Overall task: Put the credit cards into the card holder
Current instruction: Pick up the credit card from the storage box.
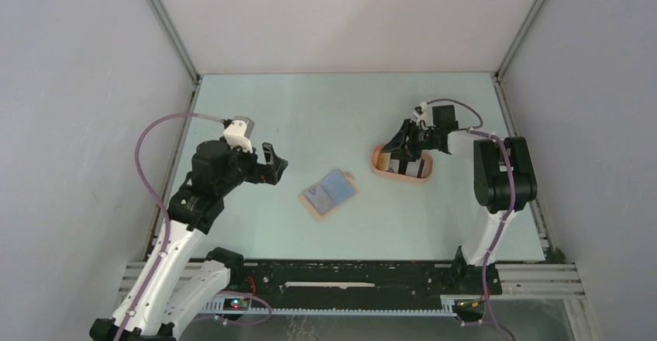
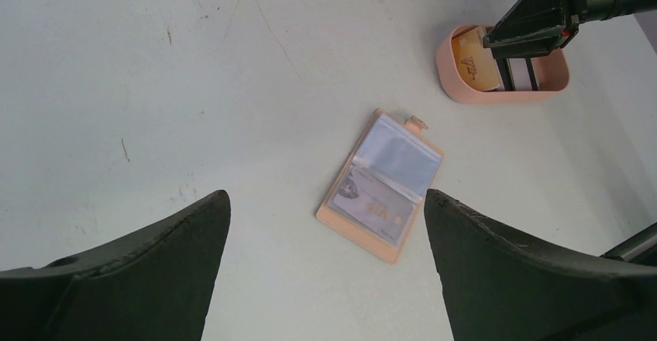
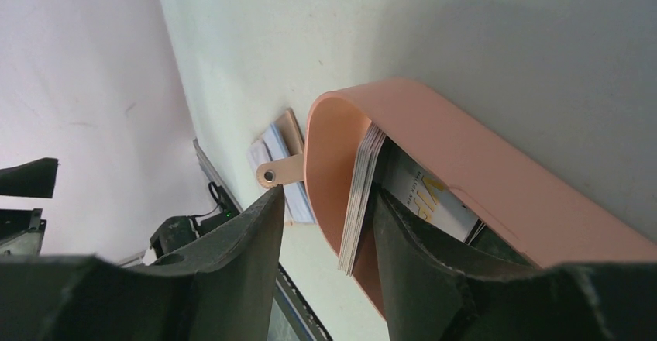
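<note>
The right tool (image 3: 329,225) stood with jaws parted astride the end wall of the peach tray (image 3: 480,170). One finger was outside, the other inside beside a stack of credit cards (image 3: 360,194) on edge. A gap showed at the outer finger, so nothing was clamped. The wrist view revealed that stack; from above, it showed too, beside the tool. The left tool (image 2: 325,198) hung wide open and empty over the desk (image 1: 310,116). Between the arms the card holder (image 2: 381,194) lay unfolded, holding a sleeved card (image 2: 370,205) whose print was too small to read.
</note>
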You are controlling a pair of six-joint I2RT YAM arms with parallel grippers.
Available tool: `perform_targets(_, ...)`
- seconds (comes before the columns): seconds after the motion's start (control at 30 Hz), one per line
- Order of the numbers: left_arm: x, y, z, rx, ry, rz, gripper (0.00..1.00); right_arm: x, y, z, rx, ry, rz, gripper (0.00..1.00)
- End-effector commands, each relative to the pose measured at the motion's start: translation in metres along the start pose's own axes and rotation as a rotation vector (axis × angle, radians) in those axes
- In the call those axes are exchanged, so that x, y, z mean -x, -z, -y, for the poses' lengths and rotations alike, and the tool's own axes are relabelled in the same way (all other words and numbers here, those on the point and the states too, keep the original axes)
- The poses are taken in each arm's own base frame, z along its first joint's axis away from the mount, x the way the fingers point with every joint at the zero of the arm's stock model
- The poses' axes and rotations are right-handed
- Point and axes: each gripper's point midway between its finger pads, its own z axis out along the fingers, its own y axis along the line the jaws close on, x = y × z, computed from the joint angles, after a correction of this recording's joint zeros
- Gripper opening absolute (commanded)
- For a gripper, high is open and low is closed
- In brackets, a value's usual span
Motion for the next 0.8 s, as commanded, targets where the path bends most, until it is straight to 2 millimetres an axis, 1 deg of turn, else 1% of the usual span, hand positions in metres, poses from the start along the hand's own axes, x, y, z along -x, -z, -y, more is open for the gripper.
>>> perform_targets(0.0, -0.001, -0.003, -0.003, -0.002, -0.018, 0.01, 1.0, 0.006, -0.001, -0.004, -0.04, 0.073, 0.005, 0.56)
perform_targets(0.23, -0.002, -0.004, -0.003, -0.003, -0.017, 0.005, 1.0, -0.002, -0.011, -0.002, -0.025, 0.058, -0.044, 0.57)
perform_targets(0.47, -0.003, -0.005, -0.003, -0.003, -0.016, 0.0, 1.0, -0.002, -0.012, 0.007, -0.099, 0.073, -0.041, 0.56)
perform_targets(0.67, -0.004, -0.006, -0.003, -0.002, -0.016, -0.004, 1.0, -0.002, -0.009, 0.0, -0.081, 0.084, -0.048, 0.55)
perform_targets(0.77, -0.004, -0.007, -0.004, 0.0, -0.015, -0.008, 1.0, 0.0, -0.005, -0.006, -0.058, 0.091, -0.045, 0.54)
